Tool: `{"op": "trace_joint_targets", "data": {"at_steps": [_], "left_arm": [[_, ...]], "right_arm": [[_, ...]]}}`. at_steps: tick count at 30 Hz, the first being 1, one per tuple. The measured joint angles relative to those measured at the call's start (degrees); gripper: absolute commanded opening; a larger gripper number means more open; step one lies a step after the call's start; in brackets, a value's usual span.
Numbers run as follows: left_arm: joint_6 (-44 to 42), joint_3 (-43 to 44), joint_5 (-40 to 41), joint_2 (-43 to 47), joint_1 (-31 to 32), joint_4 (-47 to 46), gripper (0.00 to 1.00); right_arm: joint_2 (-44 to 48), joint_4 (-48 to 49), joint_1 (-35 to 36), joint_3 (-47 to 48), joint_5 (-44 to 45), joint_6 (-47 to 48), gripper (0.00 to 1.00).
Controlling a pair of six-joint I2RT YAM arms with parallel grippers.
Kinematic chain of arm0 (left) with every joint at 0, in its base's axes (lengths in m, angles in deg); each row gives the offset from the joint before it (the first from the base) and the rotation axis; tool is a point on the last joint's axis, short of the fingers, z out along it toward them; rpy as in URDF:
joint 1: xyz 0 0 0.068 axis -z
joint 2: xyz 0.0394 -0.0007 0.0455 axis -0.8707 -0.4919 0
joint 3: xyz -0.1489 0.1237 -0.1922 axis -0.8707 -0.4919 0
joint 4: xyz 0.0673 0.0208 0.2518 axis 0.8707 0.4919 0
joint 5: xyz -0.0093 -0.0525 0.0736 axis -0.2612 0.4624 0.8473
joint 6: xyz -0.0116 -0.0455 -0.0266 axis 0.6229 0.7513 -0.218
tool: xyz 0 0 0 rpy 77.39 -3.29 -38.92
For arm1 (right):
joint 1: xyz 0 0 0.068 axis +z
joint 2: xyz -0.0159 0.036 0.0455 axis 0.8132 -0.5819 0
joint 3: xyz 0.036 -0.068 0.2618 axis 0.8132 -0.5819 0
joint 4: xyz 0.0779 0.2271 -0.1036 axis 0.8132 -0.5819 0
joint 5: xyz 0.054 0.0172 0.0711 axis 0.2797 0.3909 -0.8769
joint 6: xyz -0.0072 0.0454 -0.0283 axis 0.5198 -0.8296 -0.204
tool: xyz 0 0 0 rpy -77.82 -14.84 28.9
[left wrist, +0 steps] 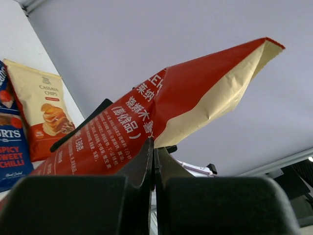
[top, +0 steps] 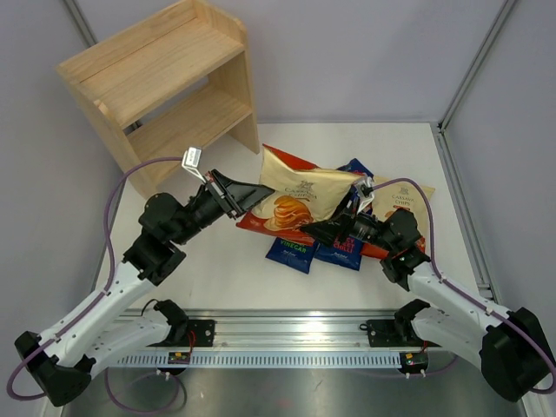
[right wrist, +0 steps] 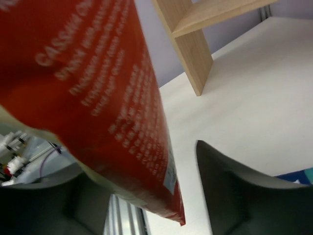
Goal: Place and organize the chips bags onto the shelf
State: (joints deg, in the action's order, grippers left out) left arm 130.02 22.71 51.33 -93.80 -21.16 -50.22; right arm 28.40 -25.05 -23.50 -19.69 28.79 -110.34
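Left gripper (left wrist: 154,149) is clamped shut on the left edge of a Cassava bag (top: 300,198), with its black fingers pinched flat together on the crinkly foil. That bag is raised over the table (top: 226,269) and tilted. It has a glossy red back with white Chinese print, and a cream front showing a pile of chips. The left arm is stretched out long and high from the near-left corner toward the middle.

Right gripper (top: 323,232) sits under the same bag's other side with its fingers spread wide, not pinching anything. The red back, reading "CASSAVA", hangs across the gap. The right arm is bent, and the second Cassava bag (top: 407,201) lies flat partly under it, with "CASSAVA CHIPS" readable.

The chilli Burts bag (top: 345,250), dark blue and marked "SPICY SWEET CHILLI", and the green-label Burts bag (top: 291,252) lie flat just in front. A third Burts bag (top: 356,167) peeks out behind.

The shelf (top: 165,82), pale wood with two solid tiers, stands at the far-left corner, well apart from the bags.
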Motion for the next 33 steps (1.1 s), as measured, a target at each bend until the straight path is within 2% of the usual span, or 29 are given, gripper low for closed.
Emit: {"op": "trace_joint_targets", "data": {"at_steps": [1, 2, 5, 6, 7, 8, 11, 12, 15, 22, 30, 31, 33], "left_arm": [[0.3, 0.0, 0.2, 0.0, 0.5, -0.3, 0.00], [0.4, 0.0, 0.3, -0.1, 0.9, -0.5, 0.00], [-1.2, 1.9, 0.6, -0.8, 1.2, 0.9, 0.01], [-3.0, 3.6, 0.6, -1.2, 1.2, 2.6, 0.06], [-5.1, 5.5, 0.4, -1.7, 1.3, 4.3, 0.15], [-7.5, 7.6, -0.1, -2.1, 1.4, 6.3, 0.36], [-17.2, 12.9, -2.7, -1.7, 1.5, 9.9, 0.67], [-21.0, 14.2, -4.2, -1.1, 1.4, 10.6, 0.85], [-32.6, 15.4, -9.6, 2.4, 1.5, 12.5, 0.98], [-51.9, 14.0, -23.6, 7.1, 1.5, 17.3, 0.99], [-57.4, 13.9, -30.3, -0.5, 1.5, 20.3, 0.98], [-57.3, 13.9, -30.7, -1.6, 1.5, 20.3, 0.96], [-56.8, 13.6, -31.5, -3.1, 1.5, 20.2, 0.80]], "right_arm": [[-0.3, 1.0, 0.3, 0.1, 0.0, 0.3, 0.54], [-0.5, 1.9, 0.6, 0.3, -0.2, 0.2, 0.43], [-0.8, 2.7, 0.8, 1.3, -1.4, -0.1, 0.29], [-0.8, 2.6, 0.8, 1.8, -2.2, -0.4, 0.25], [-0.6, 2.1, 0.8, 2.3, -2.8, -0.6, 0.21], [-0.2, 1.5, 0.8, 3.1, -3.7, -0.9, 0.15], [3.0, -1.9, 0.8, 5.0, -6.1, -1.6, 0.13], [4.3, -3.5, 0.8, 5.7, -7.2, -1.6, 0.13], [6.7, -10.6, 0.9, 9.9, -11.2, -1.4, 0.13], [5.9, -30.9, 0.9, 22.3, -19.2, 1.6, 0.12], [2.9, -51.1, 1.0, 30.8, -22.6, 8.9, 0.13], [2.6, -52.3, 1.0, 31.3, -22.8, 9.6, 0.14], [2.1, -54.7, 1.0, 32.0, -23.2, 11.2, 0.14]]}}
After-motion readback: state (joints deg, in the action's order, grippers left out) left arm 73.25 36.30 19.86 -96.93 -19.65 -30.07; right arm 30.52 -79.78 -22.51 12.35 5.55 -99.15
